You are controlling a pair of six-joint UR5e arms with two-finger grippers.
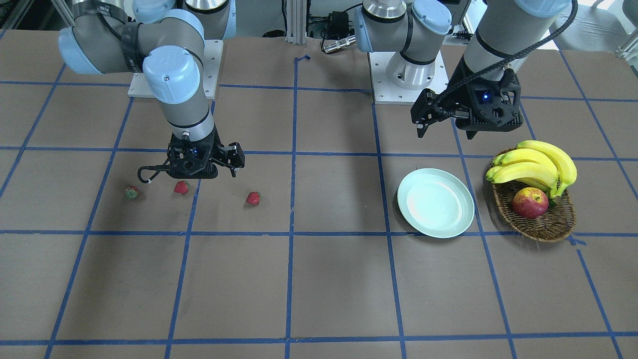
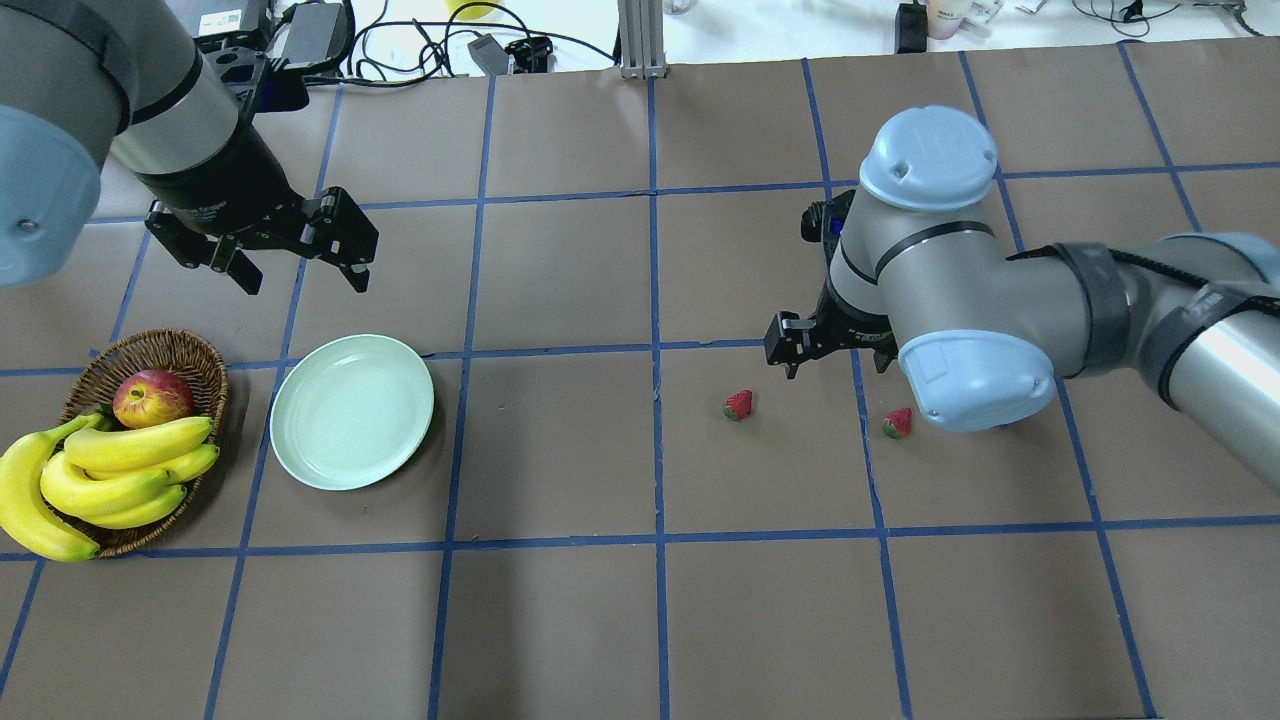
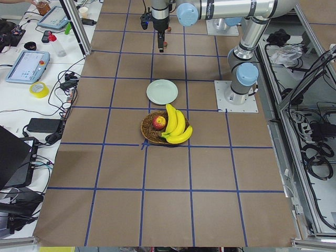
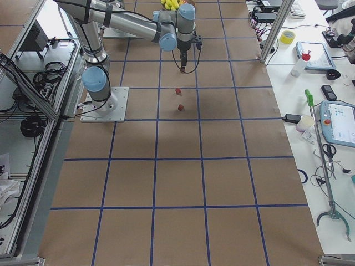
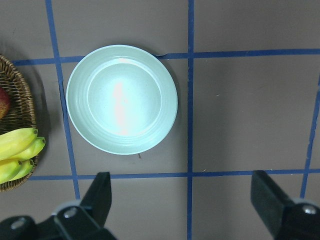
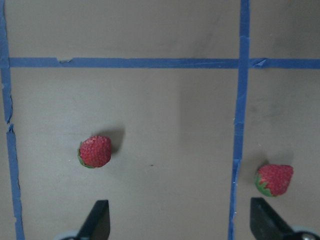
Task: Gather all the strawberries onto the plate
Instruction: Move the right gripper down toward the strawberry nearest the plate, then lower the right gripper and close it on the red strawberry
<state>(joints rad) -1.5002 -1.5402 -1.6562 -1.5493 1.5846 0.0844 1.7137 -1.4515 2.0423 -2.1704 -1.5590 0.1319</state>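
- Three strawberries (image 1: 182,187): tiny, red, pitted skin, green leafy caps. They lie in a loose row on the brown paper table (image 1: 339,279), well apart from the plate (image 1: 436,219).
- Plate: round, shallow, glossy pale mint, with a raised rim, just beside a woven wicker basket (image 1: 548,230).
- Left gripper (image 2: 300,275) hangs near the plate, fingers spread wide.
- Right gripper (image 6: 177,220) hangs over the berries, far from the plate, fingers wide.

I see the right claw (image 4: 184,67) pointing down over the tabletop (image 4: 222,183) at upper centre. Just lower in frame lie a strawberry (image 4: 178,91) and a second strawberry (image 4: 181,107), near each other but apart.
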